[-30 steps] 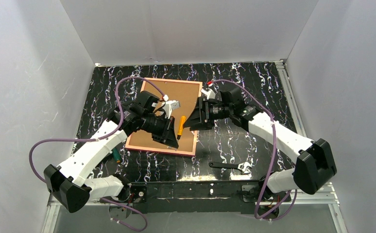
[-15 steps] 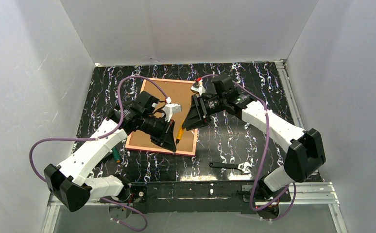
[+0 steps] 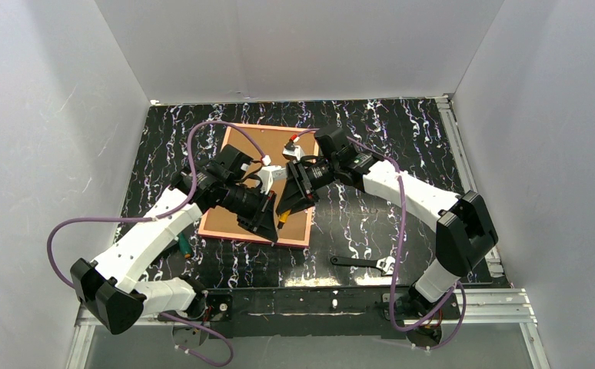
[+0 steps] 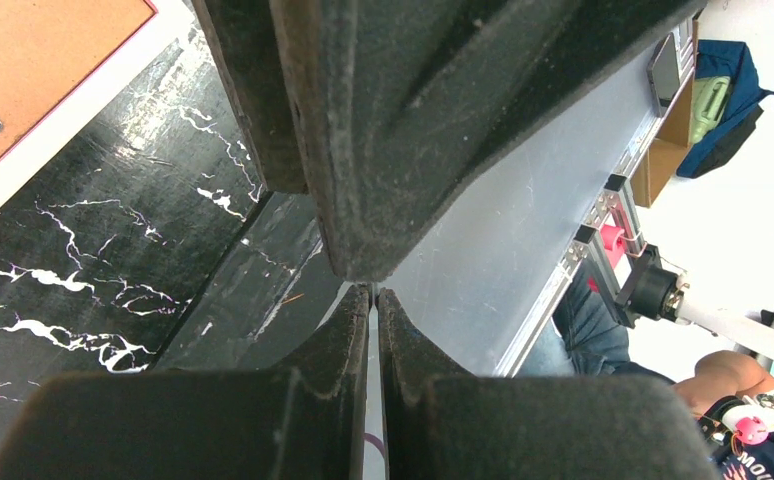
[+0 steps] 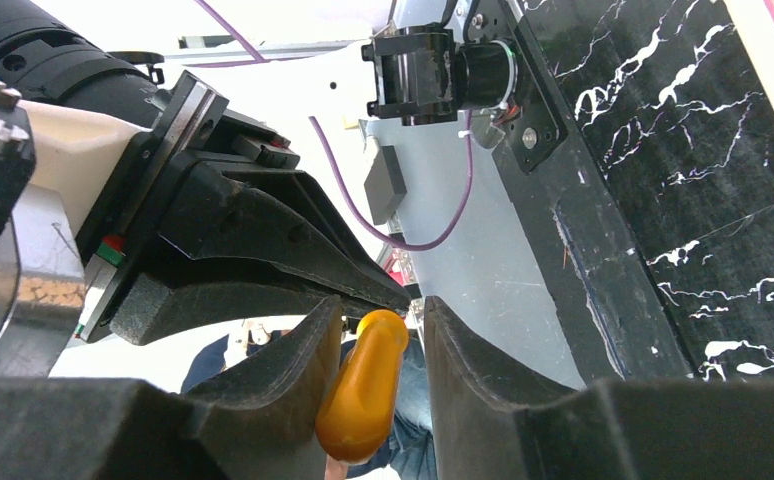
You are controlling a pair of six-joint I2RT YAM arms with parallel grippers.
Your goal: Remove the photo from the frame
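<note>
The frame (image 3: 229, 215) lies face down on the black marbled table, its brown back panel (image 4: 33, 60) up and its pink border showing. The photo is hidden under that panel. Over the frame's near right part, my left gripper (image 3: 273, 231) is shut, jaws pressed to a thin slit (image 4: 374, 292). An orange-handled screwdriver (image 3: 282, 217) sticks out from its tips, with the shaft hidden. My right gripper (image 3: 281, 209) has come in from the right. It stands open (image 5: 381, 303) round the orange handle (image 5: 363, 390), which rests by one finger with a gap to the other.
A black wrench (image 3: 363, 264) lies on the table near the front right. A green-handled tool (image 3: 181, 246) lies left of the frame's near corner. White walls close in the back and both sides. The metal front rail (image 3: 333, 296) carries the arm bases.
My right gripper has swung left and toward the near edge until its fingers are round the orange handle. The left gripper and screwdriver have shifted slightly toward the near edge.
</note>
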